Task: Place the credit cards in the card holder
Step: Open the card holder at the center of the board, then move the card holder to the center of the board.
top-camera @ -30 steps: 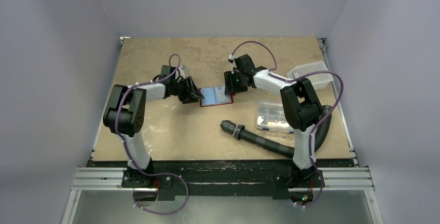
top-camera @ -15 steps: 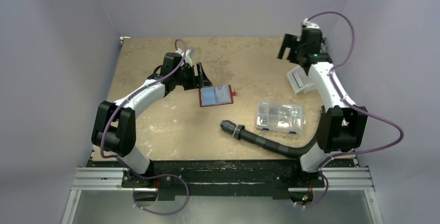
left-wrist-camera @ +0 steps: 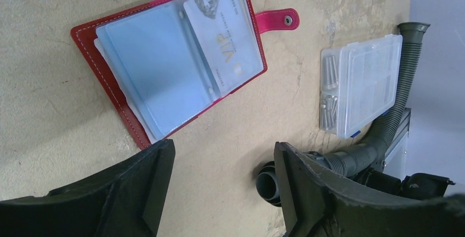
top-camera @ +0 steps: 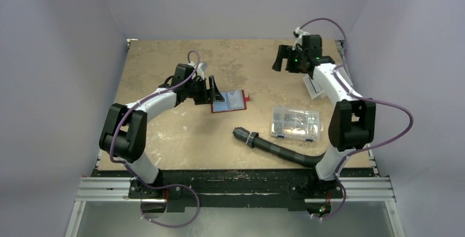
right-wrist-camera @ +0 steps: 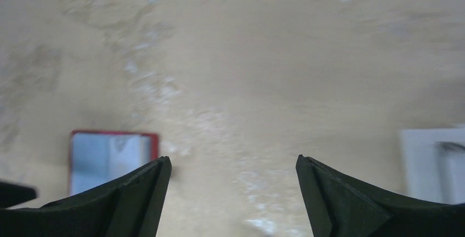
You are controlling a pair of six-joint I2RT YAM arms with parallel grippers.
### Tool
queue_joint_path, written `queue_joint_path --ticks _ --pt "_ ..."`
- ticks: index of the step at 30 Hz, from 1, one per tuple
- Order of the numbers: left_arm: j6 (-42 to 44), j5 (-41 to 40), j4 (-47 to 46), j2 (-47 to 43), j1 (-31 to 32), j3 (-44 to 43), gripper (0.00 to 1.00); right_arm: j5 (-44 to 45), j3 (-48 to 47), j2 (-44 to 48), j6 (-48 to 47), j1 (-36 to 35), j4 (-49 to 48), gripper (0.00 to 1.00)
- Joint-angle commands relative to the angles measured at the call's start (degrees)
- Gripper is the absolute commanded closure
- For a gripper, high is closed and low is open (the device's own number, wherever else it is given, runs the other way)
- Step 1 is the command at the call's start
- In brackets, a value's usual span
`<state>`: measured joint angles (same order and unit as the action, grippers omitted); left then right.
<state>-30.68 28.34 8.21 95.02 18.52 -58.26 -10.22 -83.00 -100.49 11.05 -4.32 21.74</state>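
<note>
- Card holder (left-wrist-camera: 85,37) lies open: pale VIP card (left-wrist-camera: 225,39) in its clear sleeves.
- Clear box (left-wrist-camera: 373,78): metal pins (left-wrist-camera: 329,72) inside.
- Left gripper (left-wrist-camera: 222,146), right gripper (right-wrist-camera: 233,163): both spread, empty.

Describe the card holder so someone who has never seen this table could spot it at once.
On the tan table, look near the middle, beside the open left fingers. The card holder lies flat and open there, a pale VIP card in its clear sleeves. It is the only red thing on it; the compartment box and hose nearby are clear and black.
</note>
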Motion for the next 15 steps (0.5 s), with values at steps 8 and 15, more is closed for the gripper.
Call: queue_joint_path --ticks 8,15 --pt "4.11 -3.31 0.39 -2.93 0.46 -0.81 0.29 -8.0 1.5 -9.59 17.0 -15.99 -3.92 0.19" --pt "5.43 -5.74 1.54 -3.61 0.42 -0.72 0.28 3.12 3.45 -10.89 15.67 -20.87 -4.04 0.28"
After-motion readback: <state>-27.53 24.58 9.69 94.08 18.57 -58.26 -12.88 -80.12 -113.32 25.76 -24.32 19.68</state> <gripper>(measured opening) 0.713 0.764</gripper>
